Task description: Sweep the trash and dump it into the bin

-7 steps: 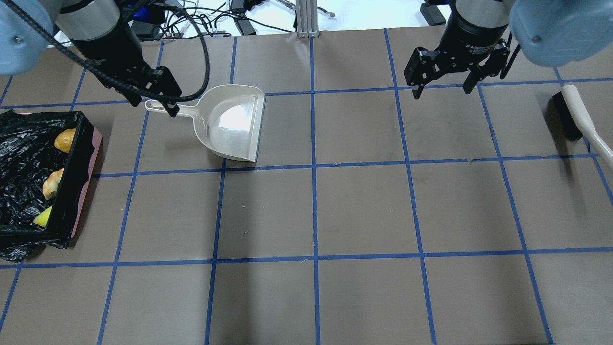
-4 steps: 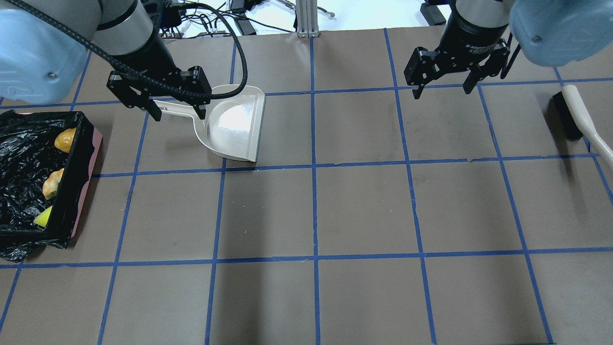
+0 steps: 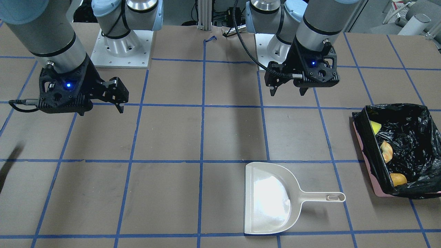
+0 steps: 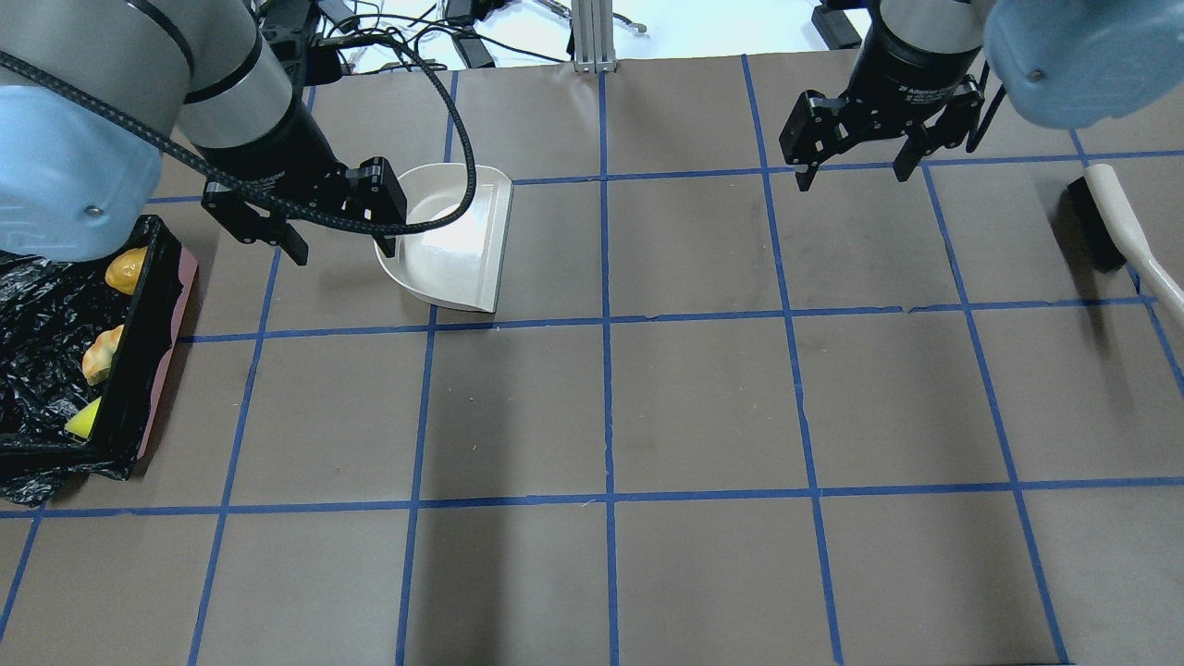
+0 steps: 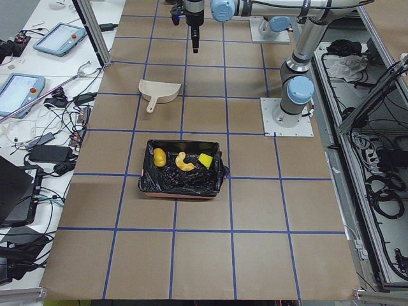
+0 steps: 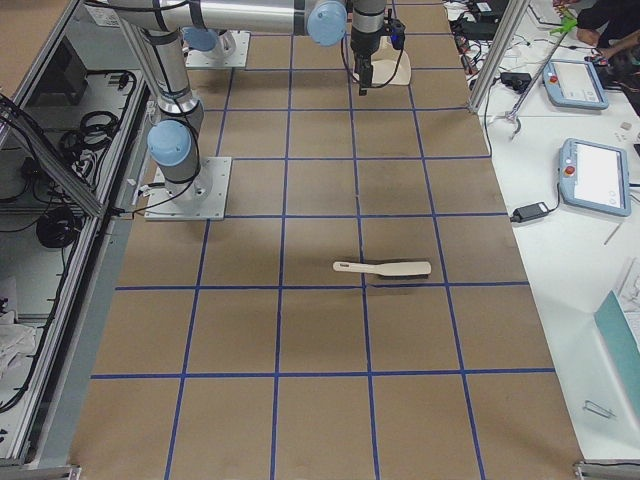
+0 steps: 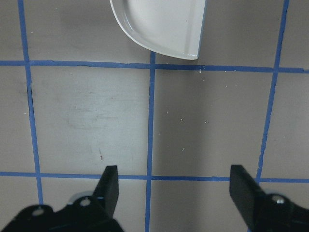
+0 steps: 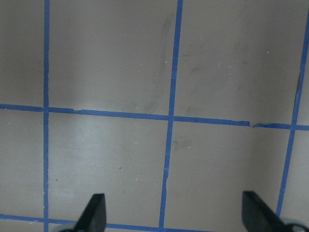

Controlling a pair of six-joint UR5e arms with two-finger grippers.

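The bin, a pink box lined with a black bag, stands at the table's left end and also shows in the front view. In it lie the potato-like lump, the crescent slice and the sponge piece. My left gripper is open and empty, raised high above the table near the beige dustpan. The left wrist view shows its spread fingers and the dustpan's front. My right gripper is open and empty, high over bare table.
The dustpan lies flat and empty on the table, handle toward the bin. The beige brush lies at the table's right end. Cables and tablets lie beyond the far edge.
My left gripper has stayed open and high and has shifted slightly, now covering the dustpan's handle in the overhead view. The dustpan and right arm have not moved.
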